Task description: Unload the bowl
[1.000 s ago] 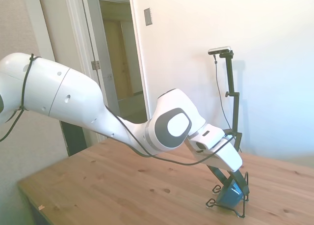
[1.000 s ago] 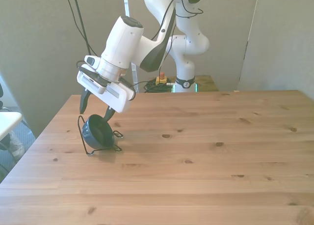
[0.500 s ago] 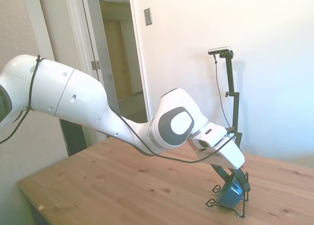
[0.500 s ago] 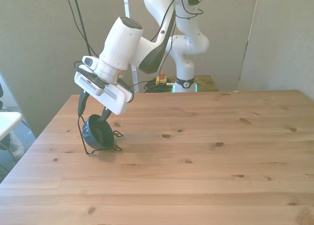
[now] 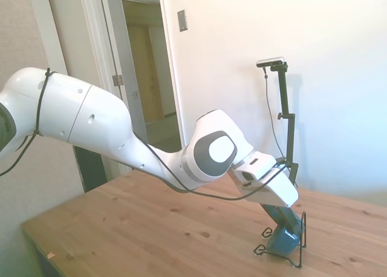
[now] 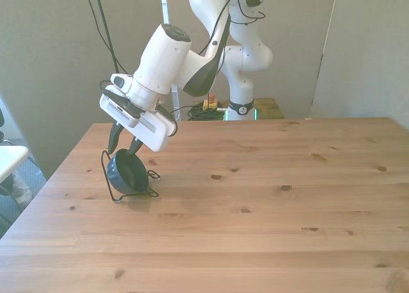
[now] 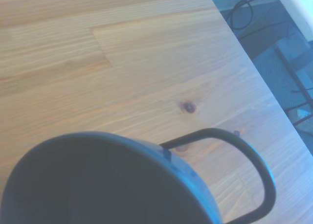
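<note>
I find the bowl (image 6: 128, 173) propped on edge in the wire rack (image 6: 112, 189) at the left of the front view, low on the counter (image 6: 268, 203), so unloading is not done. The jaws (image 6: 125, 143) are partly closed, one finger on each side of the bowl's upper rim, gripping nothing. I judge closing, lifting clear and setting down all remain.

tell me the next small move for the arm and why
Probably ease the pincer closed a little further: its partly closed fingers sit on either side of the rim of the bowl, which leans on edge in the wire rack, but nothing is gripped.
</note>
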Tool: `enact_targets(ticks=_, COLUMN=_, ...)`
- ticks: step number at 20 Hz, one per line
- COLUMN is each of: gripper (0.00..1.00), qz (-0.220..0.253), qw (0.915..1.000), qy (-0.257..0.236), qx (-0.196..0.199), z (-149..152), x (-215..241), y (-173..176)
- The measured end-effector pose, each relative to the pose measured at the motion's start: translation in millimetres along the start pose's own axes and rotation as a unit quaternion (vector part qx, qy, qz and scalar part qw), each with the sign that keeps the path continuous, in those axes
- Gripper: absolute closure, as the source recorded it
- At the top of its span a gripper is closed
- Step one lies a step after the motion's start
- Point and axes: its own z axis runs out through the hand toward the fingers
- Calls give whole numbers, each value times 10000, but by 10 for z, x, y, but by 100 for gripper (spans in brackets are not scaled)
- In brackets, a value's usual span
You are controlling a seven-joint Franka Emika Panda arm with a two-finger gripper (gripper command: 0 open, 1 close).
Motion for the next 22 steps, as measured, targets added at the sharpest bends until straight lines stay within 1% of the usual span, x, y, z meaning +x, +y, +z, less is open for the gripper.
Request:
enact_targets(ticks=8, gripper=100, qz=16, qw=9999, qy=59, qx=-160, z=-17, x=61, y=23)
enact_targets(ticks=16, gripper=100, qz=18, qw=9997, qy=84, qx=-234, z=-84, x=88, y=-44)
enact_targets(ticks=19, gripper=100, qz=5, qw=9998, qy=115, qx=-176, z=-172, x=93, y=-97)
enact_targets(ticks=22, gripper=100, qz=-16, qw=9999, qy=143, qx=21, z=-394, x=68, y=-180)
